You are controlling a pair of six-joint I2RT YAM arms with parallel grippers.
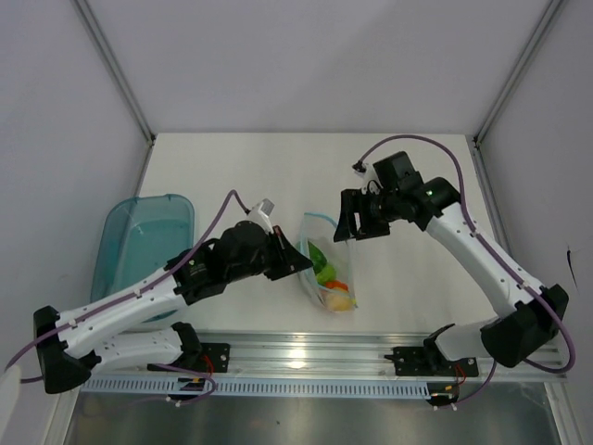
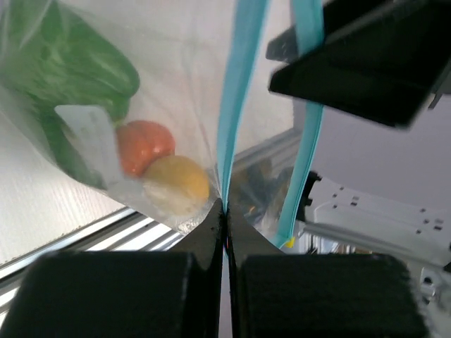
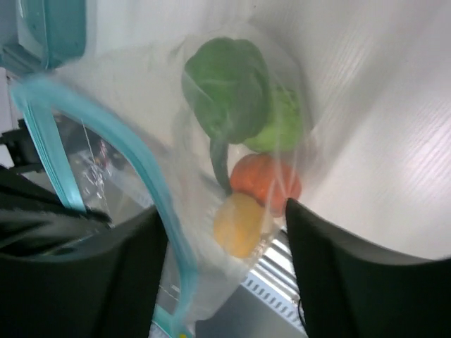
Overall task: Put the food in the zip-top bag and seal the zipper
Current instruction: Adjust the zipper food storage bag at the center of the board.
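Observation:
The clear zip-top bag [image 1: 326, 269] lies between my two grippers. Inside it are green pieces [image 1: 318, 260], an orange fruit [image 1: 340, 286] and a yellow one [image 1: 339, 300]. My left gripper [image 1: 303, 260] is shut on the light blue zipper [image 2: 238, 91] at the bag's left edge; in the left wrist view the jaws [image 2: 225, 211] pinch the strip. My right gripper [image 1: 346, 226] is open at the bag's mouth end. In the right wrist view its fingers [image 3: 222, 211] stand wide on either side of the bag, with the green [image 3: 225, 88], orange [image 3: 264, 179] and yellow [image 3: 239, 225] food between them.
A teal translucent tray [image 1: 148, 236] stands at the left, behind my left arm. The aluminium rail [image 1: 306, 357] runs along the near table edge just below the bag. The right gripper's black finger [image 2: 366, 63] is close above the left jaws.

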